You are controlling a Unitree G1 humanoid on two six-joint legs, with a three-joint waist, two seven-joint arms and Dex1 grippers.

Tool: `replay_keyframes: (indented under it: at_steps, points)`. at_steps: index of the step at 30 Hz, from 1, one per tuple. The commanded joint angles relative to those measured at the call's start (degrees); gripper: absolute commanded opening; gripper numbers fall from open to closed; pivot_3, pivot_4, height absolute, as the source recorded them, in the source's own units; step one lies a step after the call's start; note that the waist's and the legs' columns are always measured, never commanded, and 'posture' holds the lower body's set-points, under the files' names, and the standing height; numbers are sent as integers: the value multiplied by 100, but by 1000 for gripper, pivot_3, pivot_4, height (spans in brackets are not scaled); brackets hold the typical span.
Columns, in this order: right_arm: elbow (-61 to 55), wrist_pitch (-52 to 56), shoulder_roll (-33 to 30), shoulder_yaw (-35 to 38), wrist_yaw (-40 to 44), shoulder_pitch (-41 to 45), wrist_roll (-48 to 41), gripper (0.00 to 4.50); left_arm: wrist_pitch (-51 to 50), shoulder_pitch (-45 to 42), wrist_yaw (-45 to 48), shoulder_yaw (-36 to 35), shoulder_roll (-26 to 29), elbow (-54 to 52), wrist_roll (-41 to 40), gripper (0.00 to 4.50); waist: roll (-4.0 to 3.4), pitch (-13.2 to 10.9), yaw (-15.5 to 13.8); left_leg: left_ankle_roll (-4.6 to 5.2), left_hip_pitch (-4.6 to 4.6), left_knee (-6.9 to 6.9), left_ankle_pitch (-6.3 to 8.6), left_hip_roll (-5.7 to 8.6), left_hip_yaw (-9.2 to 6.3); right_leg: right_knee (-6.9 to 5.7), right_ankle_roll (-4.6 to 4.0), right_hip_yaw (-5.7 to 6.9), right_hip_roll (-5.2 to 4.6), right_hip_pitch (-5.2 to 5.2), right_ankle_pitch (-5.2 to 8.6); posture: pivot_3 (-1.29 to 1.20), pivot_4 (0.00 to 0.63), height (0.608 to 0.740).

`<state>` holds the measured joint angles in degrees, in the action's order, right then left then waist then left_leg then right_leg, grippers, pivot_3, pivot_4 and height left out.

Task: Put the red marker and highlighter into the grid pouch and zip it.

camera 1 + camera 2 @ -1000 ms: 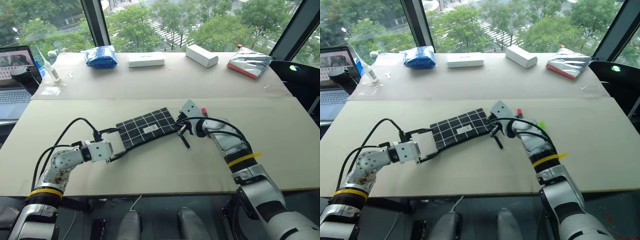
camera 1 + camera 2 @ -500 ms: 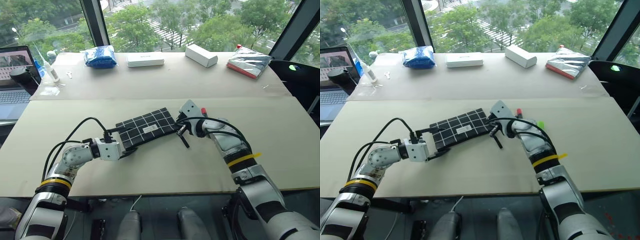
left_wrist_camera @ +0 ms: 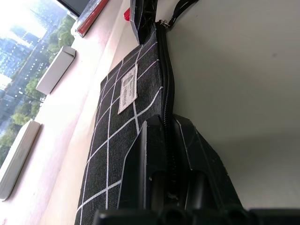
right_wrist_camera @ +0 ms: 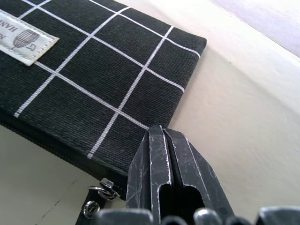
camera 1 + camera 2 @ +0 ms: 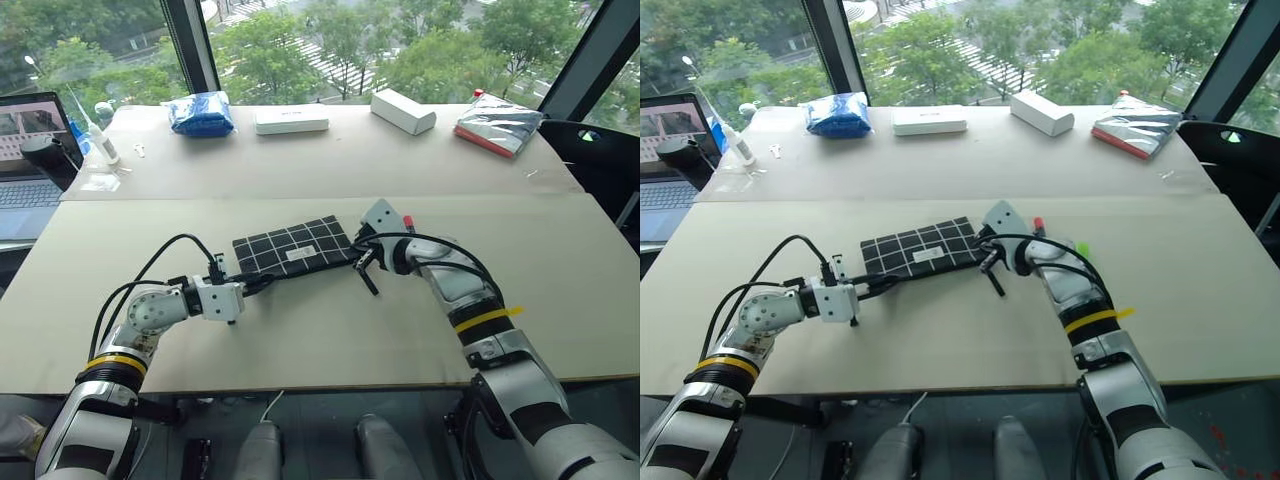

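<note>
I have the grid pouch [image 5: 293, 248] lying flat on the tabletop [image 5: 330, 330] at the centre of the frame, one hand at each end. My left hand [image 5: 258, 284] is clenched on the pouch's lower left end, with the zipper edge running between its fingers [image 3: 154, 154] in the wrist view. My right hand [image 5: 362, 254] sits at the pouch's right end, fingers [image 4: 161, 164] pressed together on that corner, pinning or pinching the fabric just beside the zipper pull [image 4: 101, 190] and its strap [image 5: 369, 280].

The red marker [image 5: 407, 221] peeks out just behind my right wrist, and a bit of light green, probably the highlighter [image 5: 1081, 248], lies right of that forearm in the right eye view. Both sit on the tabletop, outside the pouch.

As I judge it, the task is barely begun: the zipper looks closed along what I can see, so I have to open it, load both pens, then zip up.
</note>
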<state>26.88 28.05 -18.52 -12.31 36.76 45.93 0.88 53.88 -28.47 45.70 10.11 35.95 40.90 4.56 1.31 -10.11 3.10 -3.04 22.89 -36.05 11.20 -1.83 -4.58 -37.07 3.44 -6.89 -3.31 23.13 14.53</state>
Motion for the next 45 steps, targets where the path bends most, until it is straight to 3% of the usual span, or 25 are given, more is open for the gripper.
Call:
replay_keyframes:
  at_steps: [1,6,8,14,21,29,37,41,45]
  points:
    - [-296,450,106,809,341,33,-896,1175,-412,82,105,65,-173,2,-132,0,-2,-1,-19,0,2,0,0,1,0,0,0,-1,-1,1,0,0,150,740]
    - [-1044,1532,-55,1909,564,410,-2106,2975,-1147,119,41,-263,-401,-329,-669,0,-8,-5,-30,1,3,-1,0,1,-1,-3,0,-1,-1,3,0,0,150,740]
    - [-1302,2006,-248,2164,704,483,-2503,3453,-1438,177,-15,-395,-499,-551,-842,0,-9,-6,-31,1,8,-3,0,1,-1,-4,0,-1,-1,7,-1,0,150,740]
    - [-1773,2038,-654,1662,681,95,-2293,3453,-1980,484,-107,-551,-709,-1135,-1082,0,-8,-5,-27,1,24,1,0,-2,-10,6,1,9,0,15,0,0,150,740]
    - [-1975,1886,-492,1238,473,-169,-2149,3453,-2445,664,-187,-638,-885,-1704,-1200,0,-8,-6,38,1,35,1,0,-1,-8,2,0,4,0,30,0,0,150,740]
    - [-1366,1540,-30,837,-139,-174,-1620,3453,-2978,924,-324,-704,-1052,-2390,-1296,0,-8,-6,84,1,35,1,0,0,-8,3,0,4,0,31,0,0,150,740]
    - [-1180,1424,-129,1308,-139,15,-1770,3453,-3246,1069,-437,-795,-1128,-2662,-1287,0,-8,-6,76,1,37,0,0,1,-8,3,0,5,-1,31,-1,0,150,740]
    - [-2186,2064,-324,2079,962,-170,-3210,3453,-3274,1096,-474,-800,-1152,-2626,-1245,0,-9,-8,80,1,38,2,0,0,-8,5,0,4,0,31,-1,0,150,740]
    - [-1978,1928,-485,2206,815,-250,-3191,3453,-3276,1095,-492,-786,-1193,-2615,-1225,0,-7,-7,80,1,33,2,0,-1,-9,7,0,6,0,24,0,0,150,740]
